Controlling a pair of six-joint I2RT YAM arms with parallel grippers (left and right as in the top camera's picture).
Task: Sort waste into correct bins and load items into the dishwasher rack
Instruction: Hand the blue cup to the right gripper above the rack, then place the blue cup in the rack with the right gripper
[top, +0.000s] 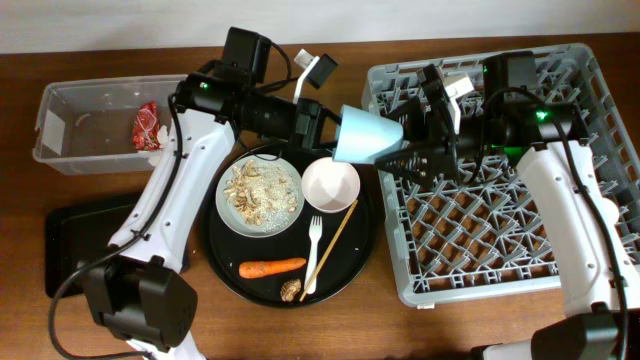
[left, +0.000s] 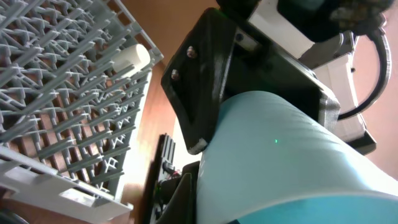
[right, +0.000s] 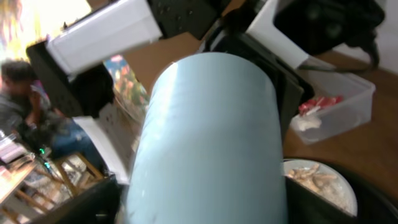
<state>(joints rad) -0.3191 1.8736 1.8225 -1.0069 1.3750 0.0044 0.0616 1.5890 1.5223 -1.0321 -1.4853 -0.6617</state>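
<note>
The small blue cup (top: 365, 135) hangs on its side in the air between the round black tray and the dishwasher rack (top: 500, 240). My left gripper (top: 322, 125) is shut on its rim end; the left wrist view shows the cup (left: 280, 143) beside one finger (left: 205, 186). My right gripper (top: 405, 150) is closing on its base end; its fingers (right: 208, 208) flank the cup (right: 211, 137). The clear tub (top: 70, 130) holds the red wrapper (top: 147, 125) and a white tissue (right: 305, 121). The flat black tray (top: 70, 250) lies at the front left.
The round black tray (top: 225, 260) holds the plate with rice scraps (top: 260, 192), pink bowl (top: 330, 184), white fork (top: 315, 250), chopsticks (top: 335, 240), carrot (top: 272, 267) and brown lump (top: 291, 290). A white cylindrical thing (left: 134, 57) lies at the rack's right side.
</note>
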